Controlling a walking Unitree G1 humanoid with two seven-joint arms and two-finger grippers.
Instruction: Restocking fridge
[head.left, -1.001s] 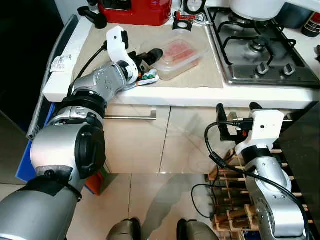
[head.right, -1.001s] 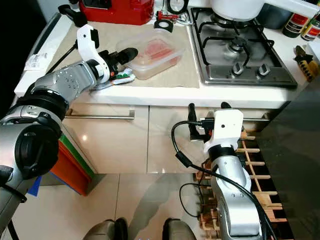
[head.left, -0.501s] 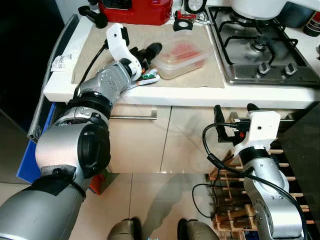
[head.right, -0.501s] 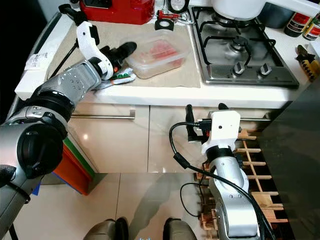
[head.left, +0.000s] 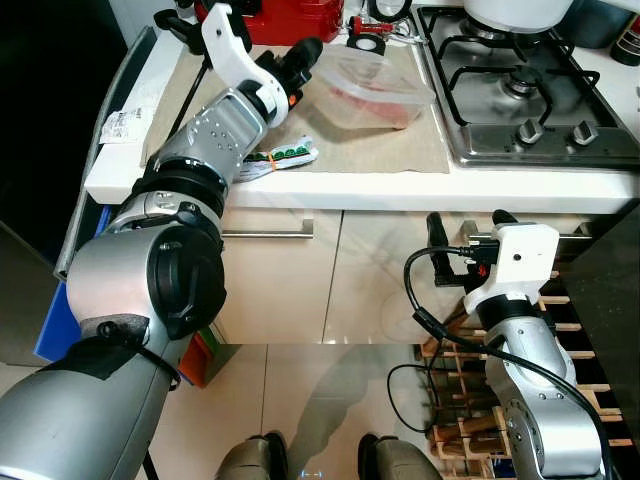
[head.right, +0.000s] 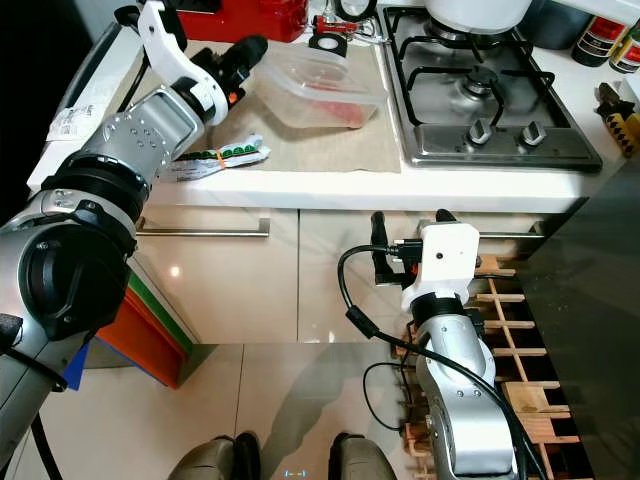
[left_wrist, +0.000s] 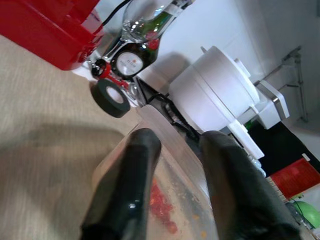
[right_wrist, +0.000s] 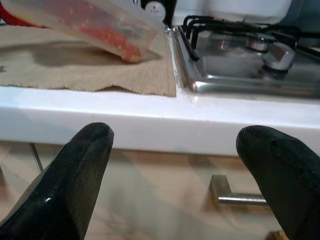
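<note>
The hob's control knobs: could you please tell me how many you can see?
2: both at the hob's front edge, one knob left of the other. More may be hidden.

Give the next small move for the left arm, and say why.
Probably level the container while lifting it off the mat. The left gripper is shut on its near edge, and the container hangs tilted, far corner low by the mat, so the red food inside could slide toward that corner.
</note>
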